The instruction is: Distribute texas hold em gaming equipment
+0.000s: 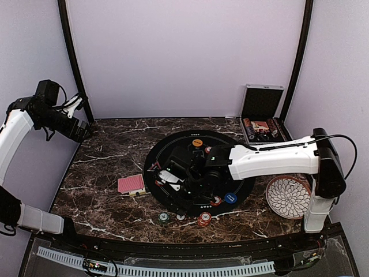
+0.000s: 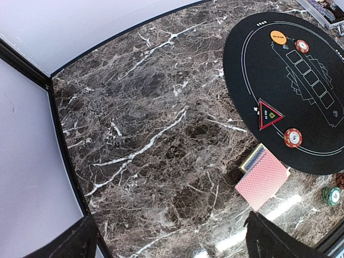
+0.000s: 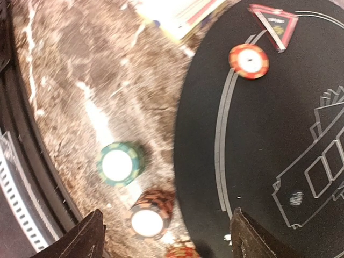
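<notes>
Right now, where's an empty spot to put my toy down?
Biggest bare patch: the marble at back left, between the walls, the black mat and the red cards. Front left, between cards and rim, is free too. Crowded: in front of the mat by the green chip and red chips, and at right by the plate.

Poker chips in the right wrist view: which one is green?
The green chip on the marble, off the black mat. The chip on the mat by the triangular marker is red, and the stack beside the green chip is dark brown.
</notes>
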{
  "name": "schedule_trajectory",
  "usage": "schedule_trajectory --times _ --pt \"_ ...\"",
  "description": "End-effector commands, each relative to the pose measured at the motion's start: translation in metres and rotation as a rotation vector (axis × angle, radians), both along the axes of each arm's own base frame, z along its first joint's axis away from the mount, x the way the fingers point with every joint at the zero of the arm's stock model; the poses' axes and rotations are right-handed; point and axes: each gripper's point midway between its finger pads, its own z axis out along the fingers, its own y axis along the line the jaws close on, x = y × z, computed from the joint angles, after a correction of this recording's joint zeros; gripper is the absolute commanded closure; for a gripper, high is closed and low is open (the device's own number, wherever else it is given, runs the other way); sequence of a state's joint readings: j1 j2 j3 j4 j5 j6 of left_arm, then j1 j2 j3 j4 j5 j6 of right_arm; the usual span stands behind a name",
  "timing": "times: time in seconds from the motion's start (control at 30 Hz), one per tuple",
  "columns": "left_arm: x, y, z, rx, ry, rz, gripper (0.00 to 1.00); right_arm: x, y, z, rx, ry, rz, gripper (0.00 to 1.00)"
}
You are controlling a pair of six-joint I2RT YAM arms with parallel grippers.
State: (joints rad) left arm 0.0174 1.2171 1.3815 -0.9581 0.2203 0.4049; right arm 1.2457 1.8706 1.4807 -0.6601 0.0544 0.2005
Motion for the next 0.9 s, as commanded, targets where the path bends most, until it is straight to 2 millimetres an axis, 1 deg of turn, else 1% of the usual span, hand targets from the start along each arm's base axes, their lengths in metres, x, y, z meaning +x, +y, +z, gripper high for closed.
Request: schedule_trajectory --times 0.0,0.13,0.3,0.43,0.7,0.87 --pt "-0.001 -0.003 0.004 -0.012 -0.006 -0.006 0.01 -0.024 -0.003 -0.021 -0.054 0.045 0.074 0.18" --pt "-0.004 -0.004 0.002 -0.013 0.006 -0.016 0.01 -0.031 -0.007 -0.034 -0.088 0.060 0.092 0.18" --pt "-0.006 -0.006 0.001 -0.015 0.011 -0.029 0.01 -0.032 -0.010 -0.044 -0.109 0.065 0.097 0.18" --pt "-0.007 -0.008 0.002 -0.022 0.013 -0.037 0.01 -0.032 -0.012 -0.054 -0.129 0.073 0.093 0.20" --pt "-0.008 -0.008 0.004 -0.025 0.012 -0.040 0.01 -0.030 -0.011 -0.062 -0.142 0.065 0.087 0.24" --pt "-0.008 -0.007 0.005 -0.022 0.006 -0.037 0.01 -0.030 -0.008 -0.064 -0.140 0.065 0.091 0.26"
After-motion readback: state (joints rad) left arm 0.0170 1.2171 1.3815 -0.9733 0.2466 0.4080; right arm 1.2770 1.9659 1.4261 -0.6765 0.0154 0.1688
